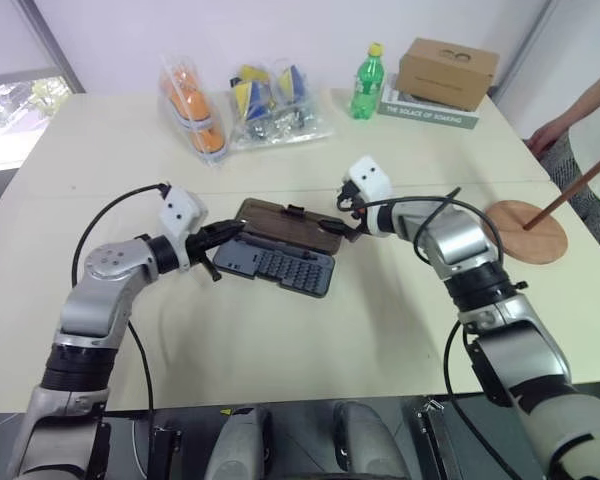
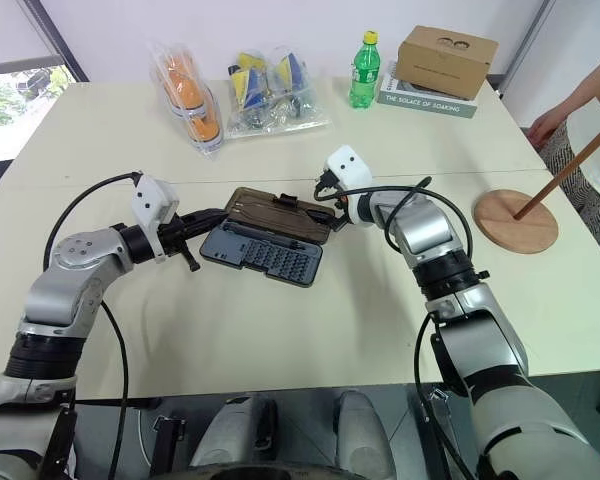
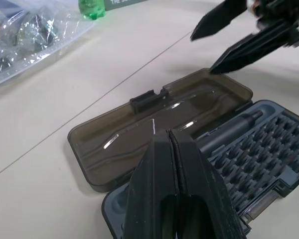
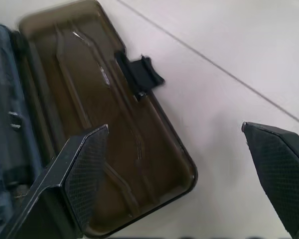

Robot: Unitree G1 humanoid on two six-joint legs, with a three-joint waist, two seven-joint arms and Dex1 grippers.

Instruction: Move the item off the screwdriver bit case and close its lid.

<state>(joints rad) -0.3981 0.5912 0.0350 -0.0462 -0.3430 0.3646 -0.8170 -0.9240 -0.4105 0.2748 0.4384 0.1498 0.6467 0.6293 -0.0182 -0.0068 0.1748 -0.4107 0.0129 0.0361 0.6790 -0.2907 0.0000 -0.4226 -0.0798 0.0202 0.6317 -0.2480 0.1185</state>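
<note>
The screwdriver bit case (image 1: pixel 275 265) lies open in the middle of the table, rows of bits showing in its dark tray. Its smoky-brown lid (image 1: pixel 290 225) lies flat behind the tray, latch tab (image 4: pixel 142 72) on the far edge. My left gripper (image 1: pixel 232 231) is shut with nothing in it, its tip at the case's left end by the hinge. My right gripper (image 4: pixel 174 128) is open and hovers over the lid's right end, one finger (image 4: pixel 84 169) above the lid. The item, a wooden stand (image 1: pixel 525 230), rests on the table to the right, apart from the case.
Clear bags (image 1: pixel 195 105) of small parts lie at the back. A green bottle (image 1: pixel 366 80) and a cardboard box (image 1: pixel 447 70) on a book (image 1: pixel 430 112) stand at the back right. A person's hand (image 1: pixel 545 130) is at the table's right edge, near the stand's rod.
</note>
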